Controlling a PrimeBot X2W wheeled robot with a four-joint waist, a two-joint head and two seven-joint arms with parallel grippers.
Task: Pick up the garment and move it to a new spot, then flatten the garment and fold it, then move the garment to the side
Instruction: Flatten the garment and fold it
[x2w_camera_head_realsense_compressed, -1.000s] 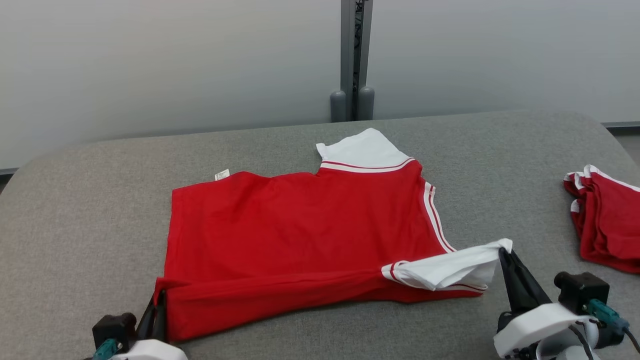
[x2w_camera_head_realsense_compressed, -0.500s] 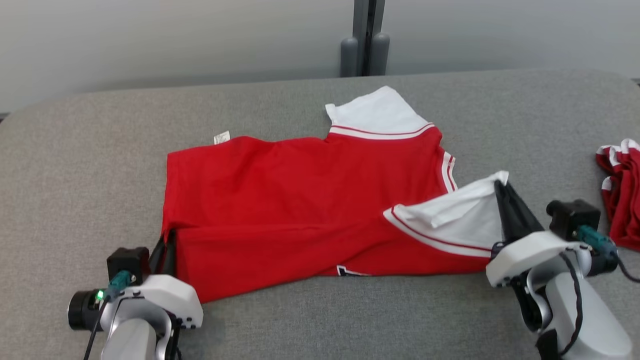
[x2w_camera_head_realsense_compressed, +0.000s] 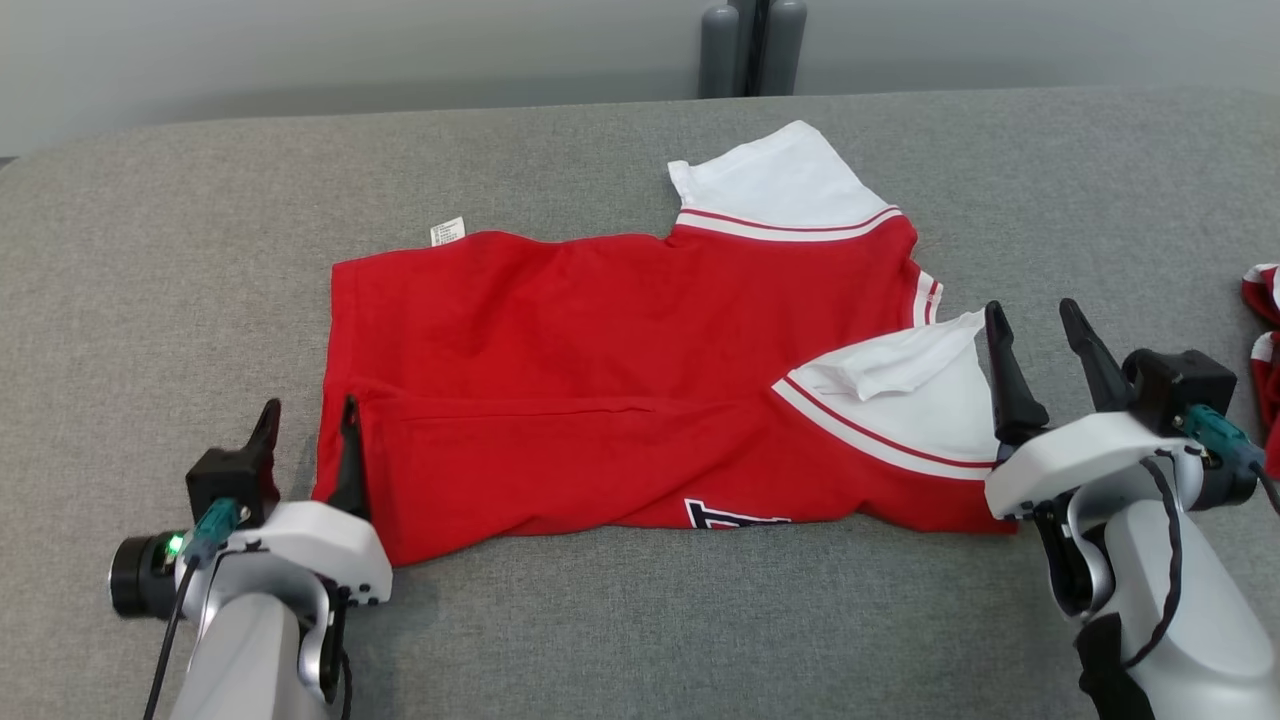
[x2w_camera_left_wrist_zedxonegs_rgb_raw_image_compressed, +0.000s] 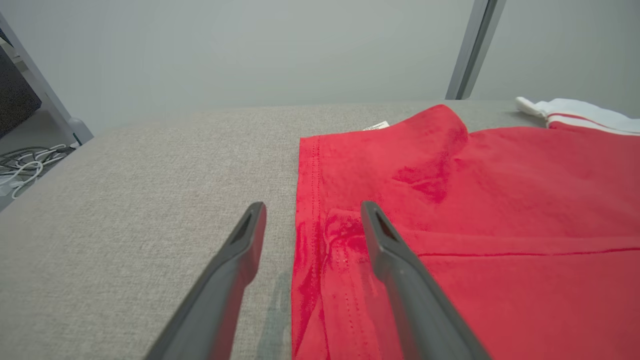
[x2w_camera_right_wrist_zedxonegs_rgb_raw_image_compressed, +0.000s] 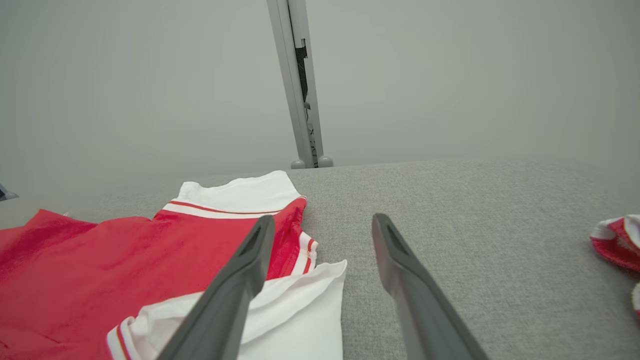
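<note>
Lower left of the head view: my left fingers (x2w_camera_head_realsense_compressed: 348, 450) are wide at the hem corner, holding nothing. Lower right: my right fingers (x2w_camera_head_realsense_compressed: 1005, 380) are wide beside the white sleeve. Red garment (x2w_camera_head_realsense_compressed: 600, 400) lies mid-frame on the tabletop (x2w_camera_head_realsense_compressed: 150, 300), near edge folded over. I judge further folds and the side move remain.

garment (x2w_camera_head_realsense_compressed: 600, 380) on table (x2w_camera_head_realsense_compressed: 600, 620), pile (x2w_camera_head_realsense_compressed: 1270, 380) at right

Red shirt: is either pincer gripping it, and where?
Nothing is held. The left pincer stands open astride the hem of the red shirt; the right pincer stands open by its white sleeve.
</note>
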